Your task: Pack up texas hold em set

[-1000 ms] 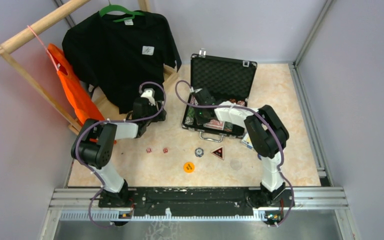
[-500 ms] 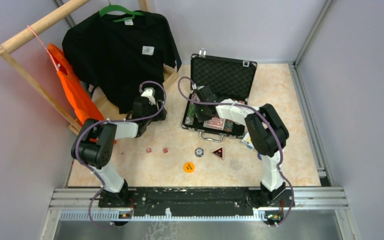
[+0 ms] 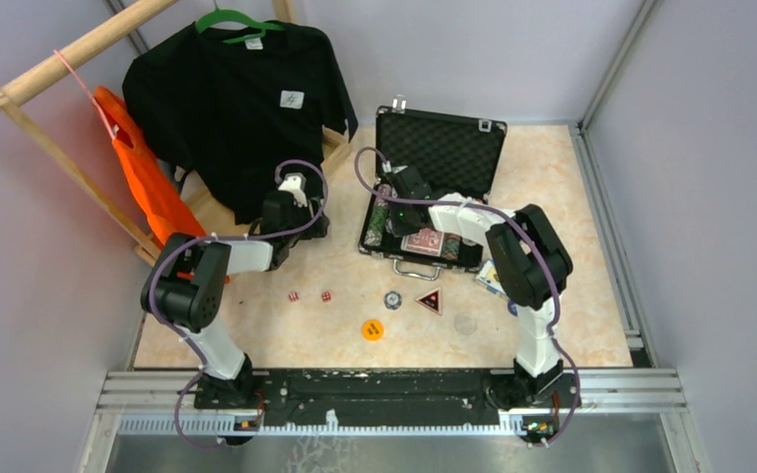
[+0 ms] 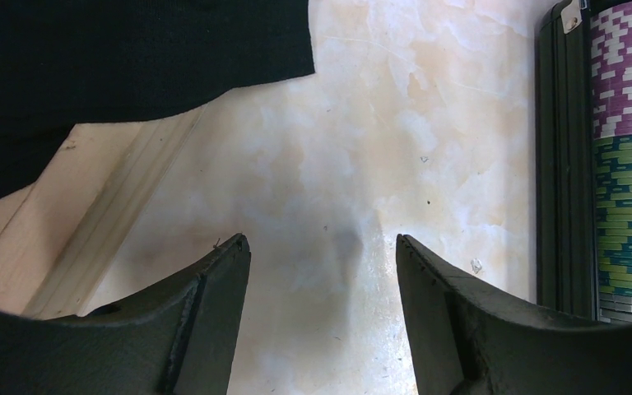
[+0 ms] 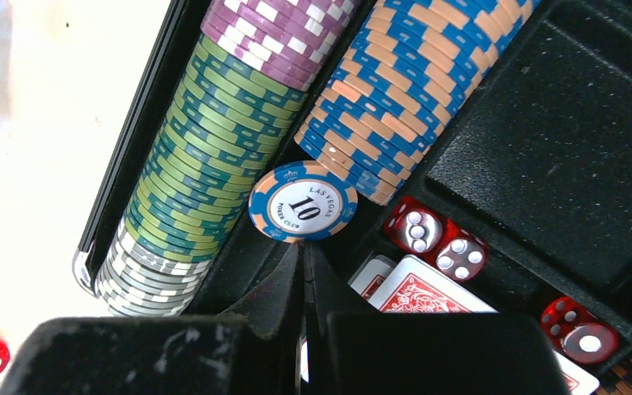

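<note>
The black case (image 3: 440, 148) lies open with its foam lid up. Rows of striped poker chips (image 5: 206, 148) fill its left side, with red-backed cards (image 5: 428, 292) and red dice (image 5: 436, 234) beside them. My right gripper (image 5: 303, 247) is shut inside the case (image 3: 391, 212). Its tips touch the lower edge of a blue-orange "10" chip (image 5: 303, 202) that leans face-up on the blue row. My left gripper (image 4: 321, 247) is open and empty over bare table left of the case wall (image 4: 555, 164). Two dice (image 3: 294, 296), a chip (image 3: 392, 300), a triangular token (image 3: 431, 301) and an orange round token (image 3: 373, 329) lie on the table.
A black T-shirt (image 3: 237, 99) and an orange bag (image 3: 143, 177) hang on a wooden rack at the back left; its base (image 4: 90, 239) is just left of my left gripper. A pale round token (image 3: 465, 323) lies near the right arm.
My right gripper has barely moved, over the chip rows. The left arm has not moved.
</note>
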You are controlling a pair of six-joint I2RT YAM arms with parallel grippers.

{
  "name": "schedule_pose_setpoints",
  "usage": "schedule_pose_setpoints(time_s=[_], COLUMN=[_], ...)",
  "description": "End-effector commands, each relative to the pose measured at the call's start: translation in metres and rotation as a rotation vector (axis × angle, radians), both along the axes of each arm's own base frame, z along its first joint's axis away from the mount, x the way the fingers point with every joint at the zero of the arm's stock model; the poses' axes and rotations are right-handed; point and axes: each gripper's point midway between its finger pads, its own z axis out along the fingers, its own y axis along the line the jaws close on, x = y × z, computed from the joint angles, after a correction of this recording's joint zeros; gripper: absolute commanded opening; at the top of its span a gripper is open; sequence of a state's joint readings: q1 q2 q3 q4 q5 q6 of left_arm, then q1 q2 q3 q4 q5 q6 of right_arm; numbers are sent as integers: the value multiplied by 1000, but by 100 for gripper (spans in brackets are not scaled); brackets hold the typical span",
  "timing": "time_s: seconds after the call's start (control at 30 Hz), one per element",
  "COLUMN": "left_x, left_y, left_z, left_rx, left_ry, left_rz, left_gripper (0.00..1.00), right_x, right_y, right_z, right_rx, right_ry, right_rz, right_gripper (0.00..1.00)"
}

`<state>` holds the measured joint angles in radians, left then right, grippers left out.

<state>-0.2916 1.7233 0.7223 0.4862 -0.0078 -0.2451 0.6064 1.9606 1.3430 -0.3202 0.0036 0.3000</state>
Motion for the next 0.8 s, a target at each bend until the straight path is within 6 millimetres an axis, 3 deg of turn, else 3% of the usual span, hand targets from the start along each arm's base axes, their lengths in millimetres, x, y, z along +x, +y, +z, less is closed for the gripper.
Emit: schedule_pose_setpoints(time_s=[0.0, 0.3, 0.53, 0.77], left_x=[7, 7, 7, 6], left_y=[-3, -4, -4, -4], left_z=[4, 2, 0, 1], left_rx=[-20, -20, -22, -20], left_ry=[-9, -3, 1, 1], left_rz=[-1, -6, -8, -10], left_gripper=[71, 71, 71, 71], right_x=[23, 22, 8, 20], right_y=[-3, 7, 18, 23], right_z=[49, 44, 35, 21], right_rx=[52, 81, 93, 94], right_ry=[-119, -101, -75, -64], right_rz=[-44, -10, 24, 9], right_gripper=[0, 0, 0, 0])
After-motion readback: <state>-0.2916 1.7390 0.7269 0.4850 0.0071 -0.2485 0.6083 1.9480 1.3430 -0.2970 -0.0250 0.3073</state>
